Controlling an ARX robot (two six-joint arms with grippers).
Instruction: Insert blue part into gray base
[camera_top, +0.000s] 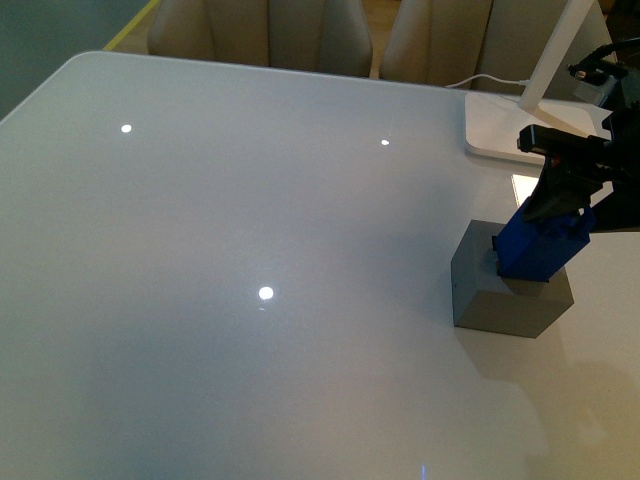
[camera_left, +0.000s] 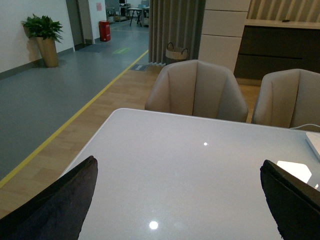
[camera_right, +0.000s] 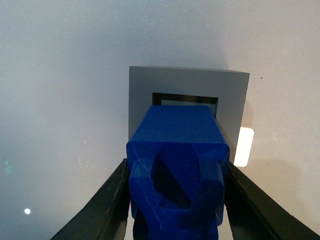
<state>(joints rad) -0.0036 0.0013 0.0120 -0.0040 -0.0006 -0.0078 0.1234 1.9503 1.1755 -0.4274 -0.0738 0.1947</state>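
Note:
The gray base (camera_top: 505, 290) sits on the white table at the right; its square hole shows in the right wrist view (camera_right: 186, 100). My right gripper (camera_top: 560, 205) is shut on the blue part (camera_top: 540, 245), holding it tilted over the base's top with its lower end at the hole. In the right wrist view the blue part (camera_right: 175, 160) fills the space between the black fingers (camera_right: 107, 200) and covers most of the hole. My left gripper (camera_left: 177, 200) is open and empty over bare table; it does not show in the front view.
A white flat lamp base (camera_top: 500, 125) with a slanted arm and cable stands just behind the gray base. Beige chairs (camera_left: 197, 90) line the far table edge (camera_top: 250, 68). The table's left and middle show only light reflections.

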